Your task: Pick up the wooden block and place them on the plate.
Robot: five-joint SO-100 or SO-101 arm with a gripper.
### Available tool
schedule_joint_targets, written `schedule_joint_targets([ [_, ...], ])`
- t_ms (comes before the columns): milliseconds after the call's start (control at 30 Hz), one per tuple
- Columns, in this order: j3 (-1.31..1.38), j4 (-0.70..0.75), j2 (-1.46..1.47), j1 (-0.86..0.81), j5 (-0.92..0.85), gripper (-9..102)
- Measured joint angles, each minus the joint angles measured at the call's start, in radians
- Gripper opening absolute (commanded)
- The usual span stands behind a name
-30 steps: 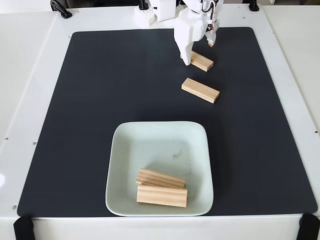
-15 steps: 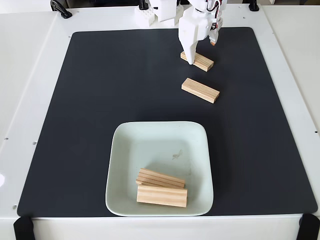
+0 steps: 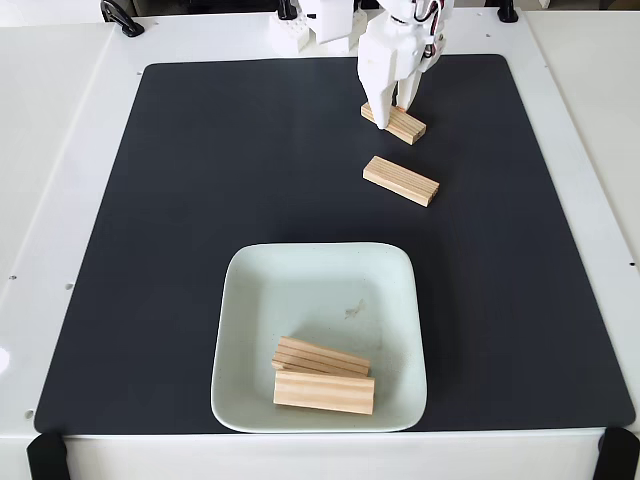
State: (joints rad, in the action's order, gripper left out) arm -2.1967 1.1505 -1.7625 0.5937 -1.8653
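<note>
Heads up: two wooden blocks [image 3: 323, 376] sit on the plate [image 3: 300, 282] already, a third [image 3: 401, 181] lies on the mat, and your fingers [image 3: 392, 108] straddle the far block [image 3: 397, 123], closing unclear, so an off-center pinch could twist it loose.

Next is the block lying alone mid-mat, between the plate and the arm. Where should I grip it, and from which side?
Grip the lone block at its middle, across its narrow width, coming straight down from above. It lies flat on the mat, long axis slanting down to the right in the fixed view, so turn the gripper to pinch its two long sides.
</note>
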Motion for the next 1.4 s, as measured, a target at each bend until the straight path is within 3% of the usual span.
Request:
schedule_joint_targets([
  [267, -0.012, 0.0, -0.003, -0.002, 0.003, 0],
  [400, 0.032, 0.0, 0.0, 0.003, 0.106, 0],
  [833, 0.589, 0.017, 0.089, 0.091, 0.838, 0],
  [1133, 1.111, 0.017, 0.318, -0.021, 1.45, 0],
  [1400, 1.439, 0.018, 0.543, -0.147, 1.681, 0],
])
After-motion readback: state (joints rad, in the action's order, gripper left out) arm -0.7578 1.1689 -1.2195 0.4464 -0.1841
